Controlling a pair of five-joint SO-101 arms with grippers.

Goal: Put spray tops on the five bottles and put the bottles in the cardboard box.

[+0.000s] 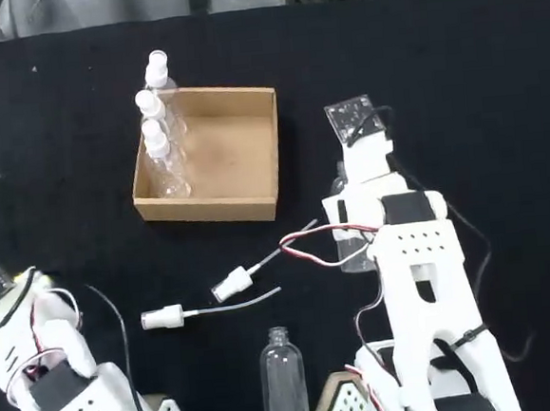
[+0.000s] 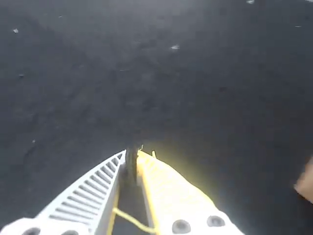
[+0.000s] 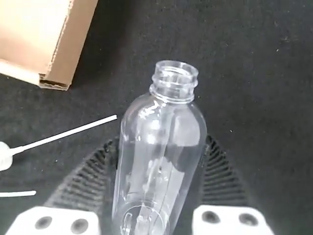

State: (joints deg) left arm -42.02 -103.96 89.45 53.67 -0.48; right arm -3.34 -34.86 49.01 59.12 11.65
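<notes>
Three clear bottles with white spray tops [image 1: 159, 129] stand along the left wall of the cardboard box [image 1: 252, 160]. My right gripper [image 3: 160, 143] is shut on a clear open-necked bottle [image 3: 159, 147], which the right arm [image 1: 407, 243] partly hides to the right of the box, where the bottle [image 1: 357, 254] peeks out. Two loose spray tops [image 1: 233, 283] [image 1: 165, 317] lie on the black table in front of the box. Another open bottle [image 1: 281, 372] stands at the front edge. My left gripper [image 2: 133, 155] is shut and empty over bare black cloth at the front left.
The box corner [image 3: 49, 44] lies close to the held bottle, and one spray top's thin tube [image 3: 68, 131] lies beside it. Red and white cables [image 1: 306, 241] hang off the right arm. The left arm's body [image 1: 50, 375] fills the front left corner.
</notes>
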